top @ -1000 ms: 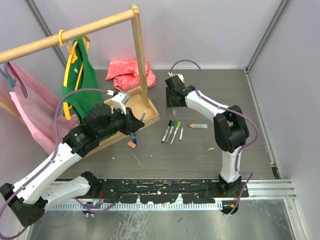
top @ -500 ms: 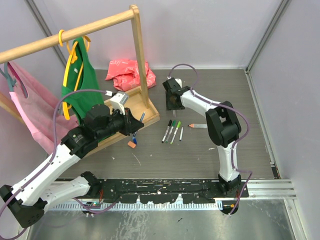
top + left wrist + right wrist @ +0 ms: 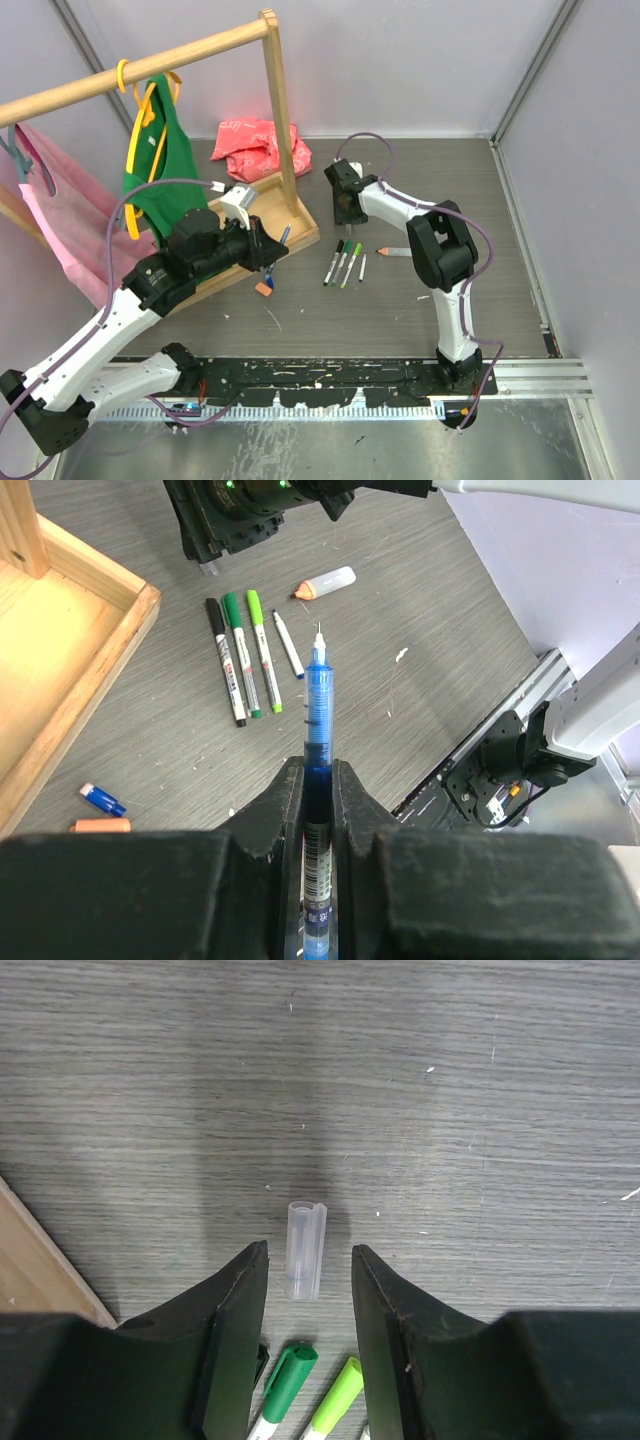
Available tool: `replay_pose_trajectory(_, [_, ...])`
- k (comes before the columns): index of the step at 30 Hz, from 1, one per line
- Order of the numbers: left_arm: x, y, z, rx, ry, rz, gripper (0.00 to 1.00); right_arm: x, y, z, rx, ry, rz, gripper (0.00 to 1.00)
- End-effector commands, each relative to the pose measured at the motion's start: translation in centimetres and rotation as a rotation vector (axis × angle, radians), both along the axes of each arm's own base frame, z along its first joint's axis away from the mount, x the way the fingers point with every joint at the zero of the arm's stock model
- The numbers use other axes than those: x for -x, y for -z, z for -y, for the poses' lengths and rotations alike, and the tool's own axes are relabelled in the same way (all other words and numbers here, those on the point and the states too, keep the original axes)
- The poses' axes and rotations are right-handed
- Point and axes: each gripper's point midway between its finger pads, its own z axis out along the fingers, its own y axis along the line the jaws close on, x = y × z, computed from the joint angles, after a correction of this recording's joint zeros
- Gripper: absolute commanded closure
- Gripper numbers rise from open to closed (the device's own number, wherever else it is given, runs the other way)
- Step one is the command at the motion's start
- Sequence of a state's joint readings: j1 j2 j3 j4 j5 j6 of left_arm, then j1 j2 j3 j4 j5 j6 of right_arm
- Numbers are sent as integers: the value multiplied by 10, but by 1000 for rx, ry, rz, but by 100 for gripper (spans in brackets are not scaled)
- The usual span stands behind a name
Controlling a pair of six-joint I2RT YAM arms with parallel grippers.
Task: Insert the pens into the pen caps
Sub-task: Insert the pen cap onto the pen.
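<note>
1. The left gripper [image 3: 318,780] is clamped on a blue pen [image 3: 317,695], its nib jutting clear of the jaws, probably so that a cap can slide on.
2. The right gripper [image 3: 308,1250] has its jaws apart, straddling a clear cap [image 3: 306,1262] without touching it. The cap lies just beyond the row of pens [image 3: 250,655], apparently lined up for pickup.
3. Pens, five: four in the row and one held.
4. Caps, two: the clear one, plus a blue cap [image 3: 103,799] well apart from the row.

Grey table [image 3: 330,320], pale walls [image 3: 400,60], wooden rack [image 3: 277,90]
</note>
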State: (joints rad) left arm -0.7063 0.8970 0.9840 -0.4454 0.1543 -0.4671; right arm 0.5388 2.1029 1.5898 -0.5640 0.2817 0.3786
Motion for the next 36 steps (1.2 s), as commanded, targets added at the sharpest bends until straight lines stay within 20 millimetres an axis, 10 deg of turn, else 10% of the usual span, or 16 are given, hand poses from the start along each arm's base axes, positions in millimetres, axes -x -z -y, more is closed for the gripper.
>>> replay_pose_trajectory(1, [-1,-16,4,51,6,29,100,-8,-3,-3,-21,15,11,56])
replay_pose_trajectory(26, [-4,-12,0,41,-21,34,100,-1,10,16,-51,47,-26,86])
replay_pose_trajectory(36, [-9,-17,0,54,-37,55,100,-17,-83,20,-144,20,199,100])
